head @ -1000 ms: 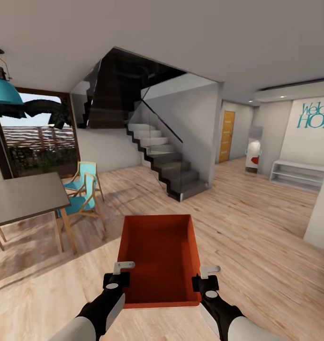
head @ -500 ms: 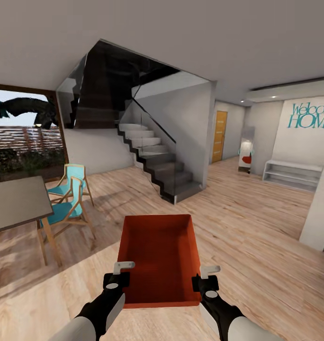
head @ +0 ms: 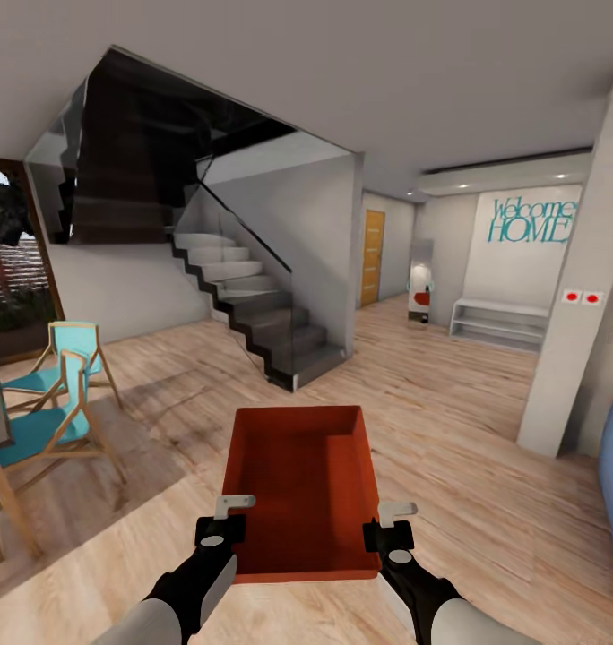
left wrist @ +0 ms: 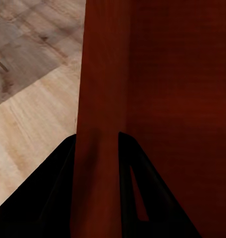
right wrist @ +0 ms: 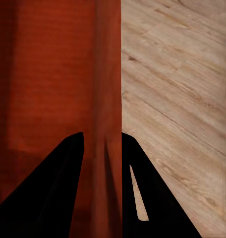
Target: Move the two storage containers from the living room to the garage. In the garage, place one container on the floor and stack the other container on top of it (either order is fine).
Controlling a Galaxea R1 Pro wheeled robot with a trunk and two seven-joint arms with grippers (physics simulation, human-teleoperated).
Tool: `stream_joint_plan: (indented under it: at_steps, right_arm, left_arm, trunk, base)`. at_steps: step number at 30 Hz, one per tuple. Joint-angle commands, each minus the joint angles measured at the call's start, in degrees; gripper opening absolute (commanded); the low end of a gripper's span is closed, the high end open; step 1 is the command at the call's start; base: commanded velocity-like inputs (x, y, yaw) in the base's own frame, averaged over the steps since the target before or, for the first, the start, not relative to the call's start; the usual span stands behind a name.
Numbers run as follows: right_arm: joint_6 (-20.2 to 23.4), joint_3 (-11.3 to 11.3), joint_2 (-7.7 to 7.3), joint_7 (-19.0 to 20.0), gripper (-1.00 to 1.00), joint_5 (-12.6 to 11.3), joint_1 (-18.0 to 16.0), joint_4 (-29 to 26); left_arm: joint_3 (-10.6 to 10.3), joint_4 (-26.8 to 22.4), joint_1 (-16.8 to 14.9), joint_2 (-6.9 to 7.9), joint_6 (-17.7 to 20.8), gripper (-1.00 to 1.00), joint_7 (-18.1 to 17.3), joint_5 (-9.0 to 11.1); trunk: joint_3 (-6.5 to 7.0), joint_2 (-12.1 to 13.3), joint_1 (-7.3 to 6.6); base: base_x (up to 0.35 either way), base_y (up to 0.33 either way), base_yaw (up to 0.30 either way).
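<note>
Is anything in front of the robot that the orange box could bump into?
Nothing close. The storage container hangs over bare wood floor, held by the left hand and right hand. The staircase and chairs stand off to the side.

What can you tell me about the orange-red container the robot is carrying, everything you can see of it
The storage container is an orange-red rectangular open-top bin with low straight walls and a flat bottom, looking like matte plastic and empty. It is held level above the light wood-plank floor, lengthwise away from the robot. The left gripper clamps its left wall and the right gripper its right wall, each with a finger on either side.
</note>
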Motion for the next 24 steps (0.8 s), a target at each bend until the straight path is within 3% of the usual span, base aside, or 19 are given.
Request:
stream_joint_plan:
  at_steps: [1, 24]
  right_arm:
    - [-0.13, -0.42, 0.45, -0.07, -1.00, -0.75, -0.06, 0.08]
    - [-0.13, -0.46, 0.45, -0.07, -1.00, -0.77, -0.06, 0.08]
  left_arm:
    - [0.14, -0.28, -0.03, 0.00, 0.24, -1.00, 0.29, 0.07]
    - [0.18, -0.25, -0.03, 0.00, 0.24, -1.00, 0.29, 0.07]
  trunk:
    - [-0.08, -0.05, 0.04]
    - [-0.08, -0.05, 0.04]
  base:
    - [0.321, 0.000, -0.288]
    - [0.321, 0.000, -0.288]
